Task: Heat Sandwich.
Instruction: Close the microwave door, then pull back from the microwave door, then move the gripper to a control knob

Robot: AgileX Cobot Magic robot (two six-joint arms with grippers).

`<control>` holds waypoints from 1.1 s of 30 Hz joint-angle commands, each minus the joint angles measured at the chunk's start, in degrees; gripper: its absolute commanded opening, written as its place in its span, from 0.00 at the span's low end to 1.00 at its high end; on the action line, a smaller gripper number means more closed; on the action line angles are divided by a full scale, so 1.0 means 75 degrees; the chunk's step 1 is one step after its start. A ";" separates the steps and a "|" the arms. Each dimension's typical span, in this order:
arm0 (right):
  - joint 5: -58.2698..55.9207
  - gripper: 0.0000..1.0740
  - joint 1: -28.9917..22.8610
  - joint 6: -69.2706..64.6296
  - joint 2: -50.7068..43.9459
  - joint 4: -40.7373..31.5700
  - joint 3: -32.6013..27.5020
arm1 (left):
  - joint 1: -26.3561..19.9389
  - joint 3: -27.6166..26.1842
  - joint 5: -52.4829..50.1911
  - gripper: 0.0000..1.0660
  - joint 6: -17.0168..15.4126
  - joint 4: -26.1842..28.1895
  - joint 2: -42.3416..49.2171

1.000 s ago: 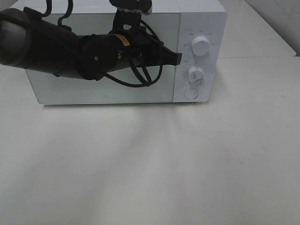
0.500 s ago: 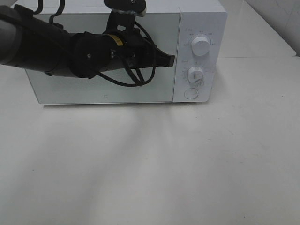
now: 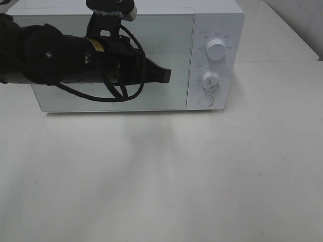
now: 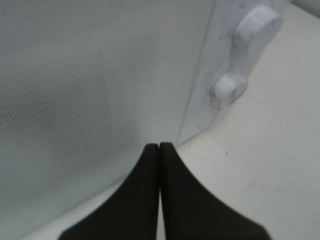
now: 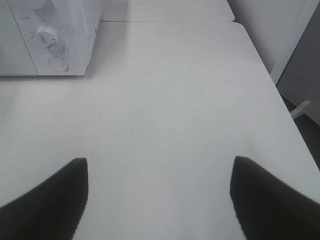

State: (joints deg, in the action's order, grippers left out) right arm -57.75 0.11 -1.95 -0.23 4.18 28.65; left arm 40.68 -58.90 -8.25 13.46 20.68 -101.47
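A white microwave (image 3: 214, 20) stands at the back of the table with its door (image 3: 171, 40) shut and two knobs and a round button on the right panel. My left gripper (image 3: 165, 75) is shut and empty, hanging in front of the door's middle; in the left wrist view (image 4: 159, 146) its fingertips press together near the door's edge by the knobs (image 4: 229, 89). My right gripper (image 5: 159, 167) is open and empty over bare table, out of the exterior view. The microwave's panel (image 5: 52, 37) shows in the right wrist view. The sandwich is out of view.
The white table (image 3: 166, 176) spreads in front of the microwave. Its right edge (image 5: 280, 95) shows in the right wrist view, with a dark floor and a white wall beyond.
My left arm has drawn back to the left, from near the door's right edge by the control panel toward the door's middle. The gripper stays shut. The microwave door stays shut.
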 commanded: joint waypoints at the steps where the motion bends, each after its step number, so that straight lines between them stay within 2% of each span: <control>1: 0.0069 0.71 0.0061 -0.0061 -0.0191 -0.0015 -0.0008 | 0.0046 0.0046 0.1283 0.22 -0.0038 -0.0061 0.0374; 2: 0.0069 0.71 0.0061 -0.0061 -0.0191 -0.0015 -0.0008 | 0.0046 0.0046 0.1283 0.22 -0.0038 -0.0061 0.0374; 3: 0.0069 0.71 0.0061 -0.0061 -0.0191 -0.0015 -0.0008 | 0.0046 0.0046 0.2040 0.45 -0.0038 -0.0061 0.0527; 5: 0.0069 0.71 0.0061 -0.0061 -0.0191 -0.0015 -0.0008 | 0.0046 0.0046 0.2552 0.74 -0.0038 -0.0038 0.0665; 6: 0.0069 0.71 0.0061 -0.0061 -0.0191 -0.0015 -0.0008 | 0.0046 0.0046 0.2850 0.85 -0.0038 -0.0038 0.0718; 7: 0.0069 0.71 0.0061 -0.0061 -0.0191 -0.0015 -0.0008 | 0.0046 0.0046 0.2850 0.85 -0.0038 -0.0038 0.0718; 8: 0.0069 0.71 0.0061 -0.0061 -0.0191 -0.0015 -0.0008 | 0.0046 0.0038 0.3361 0.96 -0.0038 -0.0084 0.0825; 16: 0.0069 0.71 0.0061 -0.0061 -0.0191 -0.0015 -0.0008 | 0.0038 0.0038 0.5233 0.94 -0.0038 -0.0382 0.1008; 20: 0.0069 0.71 0.0061 -0.0061 -0.0191 -0.0015 -0.0008 | -0.0153 0.0038 0.7349 0.94 -0.0076 -0.0924 0.1154; 22: 0.0069 0.71 0.0061 -0.0061 -0.0191 -0.0015 -0.0008 | -0.0275 0.0038 0.7586 0.94 -0.0115 -0.0924 0.1169; 24: 0.0069 0.71 0.0061 -0.0061 -0.0191 -0.0015 -0.0008 | -0.0665 0.0038 0.8083 0.94 -0.0160 -0.0924 0.1238; 25: 0.0069 0.71 0.0061 -0.0061 -0.0191 -0.0015 -0.0008 | -0.1108 0.0038 0.8419 0.94 -0.0160 -0.0917 0.1390; 26: 0.0069 0.71 0.0061 -0.0061 -0.0191 -0.0015 -0.0008 | -0.1108 0.0038 0.8419 0.94 -0.0160 -0.0917 0.1390; 29: 0.0069 0.71 0.0061 -0.0061 -0.0191 -0.0015 -0.0008 | -0.1910 0.0038 0.8785 0.94 -0.0160 -0.0909 0.1658; 30: 0.0069 0.71 0.0061 -0.0061 -0.0191 -0.0015 -0.0008 | -0.2559 0.0038 0.8992 0.94 -0.0176 -0.0894 0.1895; 31: 0.0069 0.71 0.0061 -0.0061 -0.0191 -0.0015 -0.0008 | -0.2559 0.0038 0.8992 0.94 -0.0176 -0.0894 0.1895; 33: 0.0069 0.71 0.0061 -0.0061 -0.0191 -0.0015 -0.0008 | -0.3163 0.0038 0.9183 0.94 -0.0183 -0.0894 0.2139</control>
State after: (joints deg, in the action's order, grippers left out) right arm -57.75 0.11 -1.95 -0.23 4.18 28.65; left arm 17.70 -58.61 59.47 12.61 14.04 -86.17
